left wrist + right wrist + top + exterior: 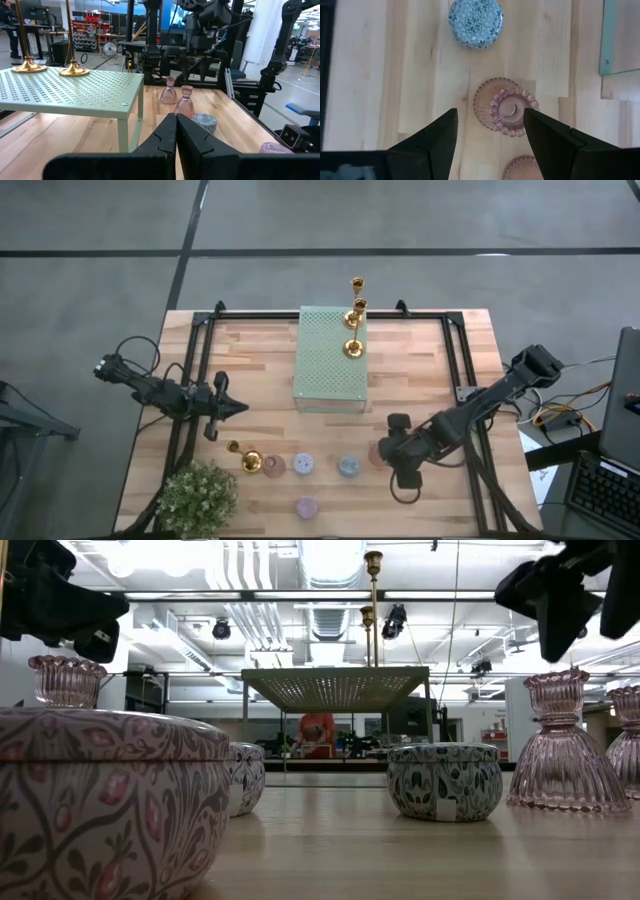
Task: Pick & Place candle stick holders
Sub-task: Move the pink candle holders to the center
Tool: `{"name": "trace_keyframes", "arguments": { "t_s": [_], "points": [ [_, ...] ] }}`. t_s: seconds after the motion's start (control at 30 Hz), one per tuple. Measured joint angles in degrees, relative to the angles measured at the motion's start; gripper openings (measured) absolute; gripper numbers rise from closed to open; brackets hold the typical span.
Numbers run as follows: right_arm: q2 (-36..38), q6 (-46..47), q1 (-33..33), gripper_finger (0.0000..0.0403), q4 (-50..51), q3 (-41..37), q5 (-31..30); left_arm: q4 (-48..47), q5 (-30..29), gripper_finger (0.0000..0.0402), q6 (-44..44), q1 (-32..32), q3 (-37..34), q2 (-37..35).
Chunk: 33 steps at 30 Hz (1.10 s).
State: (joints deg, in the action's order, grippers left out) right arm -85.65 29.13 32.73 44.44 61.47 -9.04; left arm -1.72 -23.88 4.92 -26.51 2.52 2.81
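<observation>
On the wooden counter [440, 370], three gold holders [352, 348] are standing; right gripper [490, 131] is hovering, jaws open, over a pink glass holder [505, 106]; left gripper [176, 131] is waiting centre-left, jaws closed.

potted plant [198, 495], green perforated stand [331, 358]

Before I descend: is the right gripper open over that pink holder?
Open: right gripper fingers stand wide apart above the upright pink glass holder.

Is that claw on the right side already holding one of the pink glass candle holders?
No. In the right wrist view the right gripper hangs open above the pink glass holder, its fingers apart and touching nothing.
</observation>
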Motion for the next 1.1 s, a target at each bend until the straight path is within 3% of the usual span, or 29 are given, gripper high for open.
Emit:
{"name": "trace_keyframes", "arguments": {
  "t_s": [0.73,0.87,1.1],
  "points": [
    [-6.25,0.48,0.31,0.0213,0.17,0.02,-0.33,0.00,0.00,0.0012,-0.02,0.00,0.00,0.02],
    [-6.01,0.50,0.29,0.0184,0.18,0.00,-0.17,0.00,-0.01,0.0012,0.00,-0.02,-0.01,0.01],
    [-6.53,-0.26,0.27,0.0094,0.12,0.08,-0.33,-0.01,0.00,0.0012,-0.01,-0.01,-0.01,0.00]
  ]
}}
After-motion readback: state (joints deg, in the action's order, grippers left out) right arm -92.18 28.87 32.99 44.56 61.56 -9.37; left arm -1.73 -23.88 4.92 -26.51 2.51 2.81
